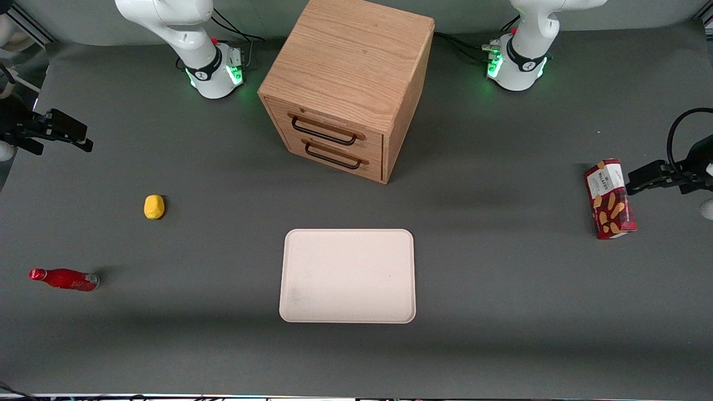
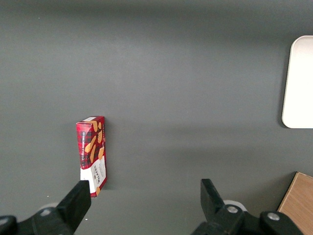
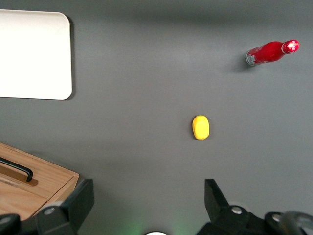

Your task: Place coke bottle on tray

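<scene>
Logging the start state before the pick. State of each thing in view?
coke bottle: standing upright on the table, toward the working arm's end, untouched.
tray: flat on the table, nothing on it.
drawer cabinet: both drawers shut.
yellow object: resting on the table, apart from the bottle.
snack box: lying flat, toward the parked arm's end.
right hand: raised above the table, open, holding nothing.

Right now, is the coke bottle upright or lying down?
Upright: the coke bottle stands on its base on the table, off the tray. The open gripper hangs apart from it.
</scene>
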Controlling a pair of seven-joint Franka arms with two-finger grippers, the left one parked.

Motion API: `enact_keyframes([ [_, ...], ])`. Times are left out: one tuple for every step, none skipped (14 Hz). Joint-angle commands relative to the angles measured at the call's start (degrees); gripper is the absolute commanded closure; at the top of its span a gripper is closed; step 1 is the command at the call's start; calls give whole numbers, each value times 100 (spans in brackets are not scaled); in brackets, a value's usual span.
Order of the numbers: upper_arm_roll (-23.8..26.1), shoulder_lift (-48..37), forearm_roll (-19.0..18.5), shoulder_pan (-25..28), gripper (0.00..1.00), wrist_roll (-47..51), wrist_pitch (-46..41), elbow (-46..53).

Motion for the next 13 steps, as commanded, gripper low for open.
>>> enact_keyframes([
  [49,22,-61,-36,0,-92,-50,102],
  [49,22,-61,-36,0,-83,-50,111],
  [49,22,-52,-36,0,-83,-50,111],
  [49,31,-52,-36,0,-83,-50,111],
  [49,22,-52,-36,0,-83,-50,102],
  [49,22,-52,-36,0,-92,-50,102],
  [49,13,-61,-36,0,-92,-68,94],
  [57,13,-61,-36,0,-92,-68,93],
  [57,5,-61,-36,0,-83,-85,93],
  [57,5,-70,-36,0,-83,-85,85],
  [57,5,-70,-36,0,-92,-85,93],
  [57,5,-79,-36,0,-92,-94,85],
  [57,5,-79,-36,0,-92,-103,85],
])
